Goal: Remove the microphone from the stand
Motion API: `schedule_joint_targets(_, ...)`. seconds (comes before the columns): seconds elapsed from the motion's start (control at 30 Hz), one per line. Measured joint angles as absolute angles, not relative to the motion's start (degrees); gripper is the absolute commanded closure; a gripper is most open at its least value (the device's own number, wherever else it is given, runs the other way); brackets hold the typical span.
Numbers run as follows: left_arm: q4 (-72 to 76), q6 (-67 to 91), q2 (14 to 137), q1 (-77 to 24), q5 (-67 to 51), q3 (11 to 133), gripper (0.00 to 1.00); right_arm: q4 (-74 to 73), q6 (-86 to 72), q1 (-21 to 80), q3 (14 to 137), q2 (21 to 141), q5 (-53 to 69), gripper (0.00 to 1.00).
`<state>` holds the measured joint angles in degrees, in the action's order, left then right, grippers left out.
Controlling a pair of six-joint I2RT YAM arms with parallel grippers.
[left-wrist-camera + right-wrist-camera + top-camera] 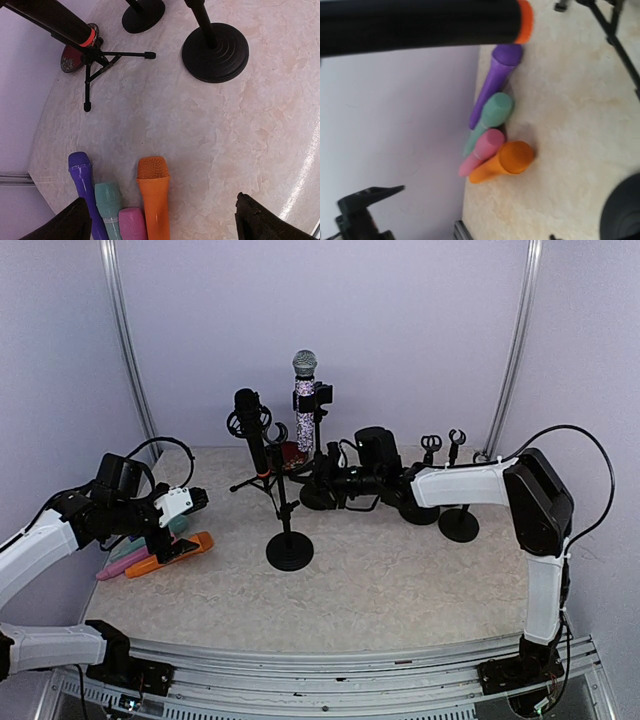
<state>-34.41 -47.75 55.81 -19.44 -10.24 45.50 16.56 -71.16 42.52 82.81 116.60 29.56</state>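
A black microphone [250,425] with an orange ring leans in the clip of a small tripod stand [262,483] at the back middle. In the right wrist view this microphone [420,22] runs across the top of the frame, close up. My right gripper [314,488] reaches in from the right, just right of the tripod stand. Its fingers are a dark mass and do not show in its wrist view. My left gripper [185,520] hangs open over several toy microphones at the left edge, with the orange one [154,197] below the gap between its fingers.
A silver-headed microphone [304,390] stands in a taller stand behind. A bare stand with a round black base [290,548] is near the middle, and two more stands [458,523] are at the right. Purple, teal and pink toy microphones [82,185] lie beside the orange one.
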Motion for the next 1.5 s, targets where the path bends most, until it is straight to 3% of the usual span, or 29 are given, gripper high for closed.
schedule_joint_targets(0.3, -34.4, -47.8, 55.7, -19.4, -10.2, 45.5, 0.03, 9.6, -69.3, 42.7, 82.8, 117.4, 27.1, 0.43)
schedule_joint_targets(0.5, -34.4, -47.8, 55.7, -19.4, -10.2, 45.5, 0.03, 8.0, -68.4, 43.2, 85.3, 118.9, 26.9, 0.48)
schedule_joint_targets(0.77, -34.4, -48.0, 55.6, -19.4, -10.1, 45.5, 0.03, 7.9, -68.8, 44.5, 86.7, 120.2, 27.2, 0.60)
schedule_joint_targets(1.03, -34.4, -48.0, 55.7, -19.6, -10.1, 45.5, 0.03, 8.4, -69.7, 44.5, 86.7, 120.2, 27.2, 0.90)
schedule_joint_targets(1.2, -35.4, -47.5, 56.4, -20.4, -10.2, 47.4, 0.03, 10.5, -71.3, 44.5, 85.6, 120.2, 27.8, 0.99)
schedule_joint_targets(1.5, -35.9, -37.9, 62.3, -25.3, -13.9, 58.2, 0.03, 20.6, -74.5, 44.7, 78.4, 118.1, 26.9, 1.00)
